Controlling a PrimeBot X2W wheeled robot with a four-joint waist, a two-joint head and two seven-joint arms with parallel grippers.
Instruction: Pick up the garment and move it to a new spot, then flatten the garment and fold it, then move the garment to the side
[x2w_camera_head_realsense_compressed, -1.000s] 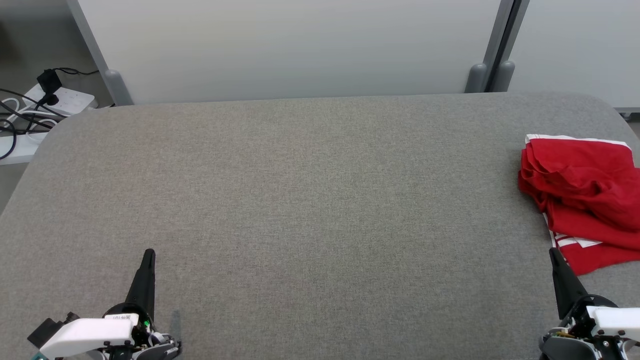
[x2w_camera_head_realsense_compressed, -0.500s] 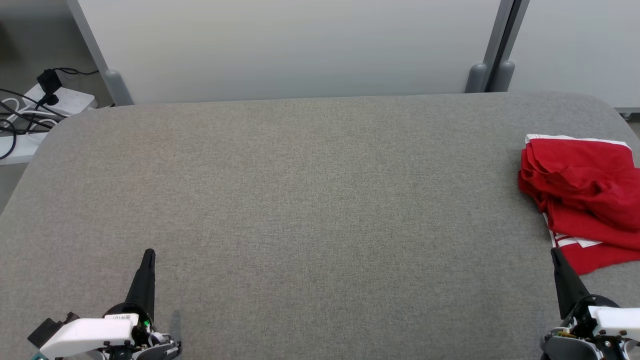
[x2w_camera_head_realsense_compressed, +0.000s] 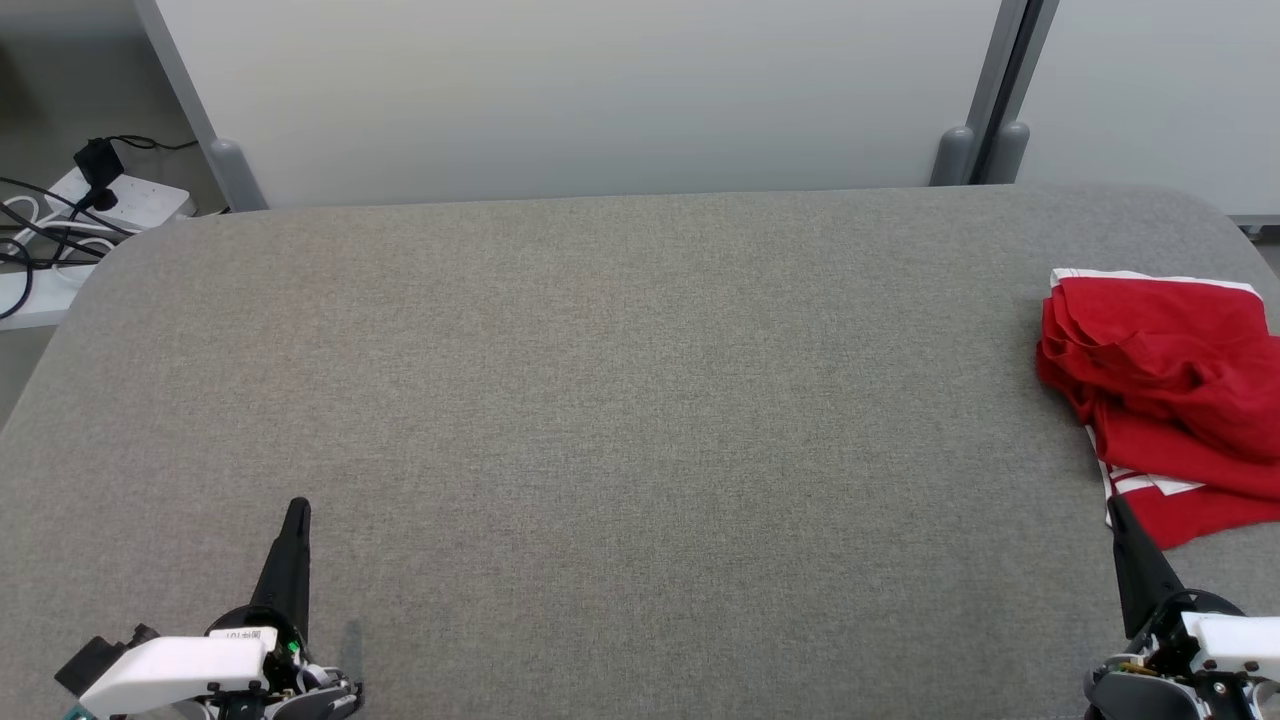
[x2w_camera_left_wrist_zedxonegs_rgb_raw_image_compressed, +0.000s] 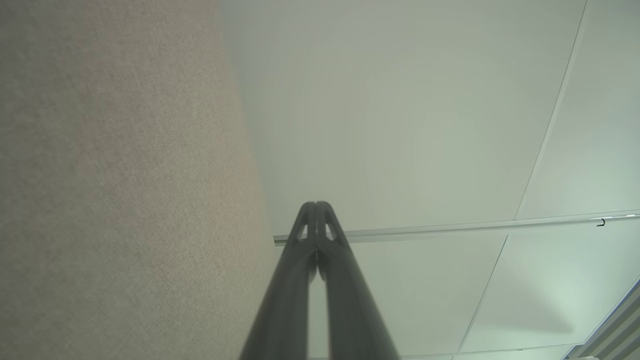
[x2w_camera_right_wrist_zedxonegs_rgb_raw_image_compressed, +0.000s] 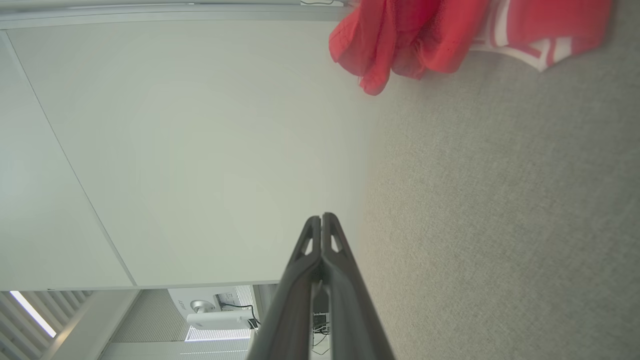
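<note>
A grey fabric-covered desk with rounded corners carries a crumpled red garment with white stripes. The garment lies at the desk's right edge, about midway between the far and near edges, and the head view's right border cuts part of it off. Its folds are bunched toward the far side, and a flatter striped part reaches toward the near edge.

The left end effector hangs over the near left part of the desk, well apart from the garment. Its two dark fingers are pressed together along their length and hold nothing.

The right end effector is over the near right corner of the desk. Its fingers are also closed tip to tip and hold nothing. In the head view its tip sits just beside the garment's near corner. The right wrist view shows bare grey cloth between the fingertips and the red fabric.

Pale partition panels stand behind the far edge. Past the far left corner lies a white power strip with dark cables.
</note>
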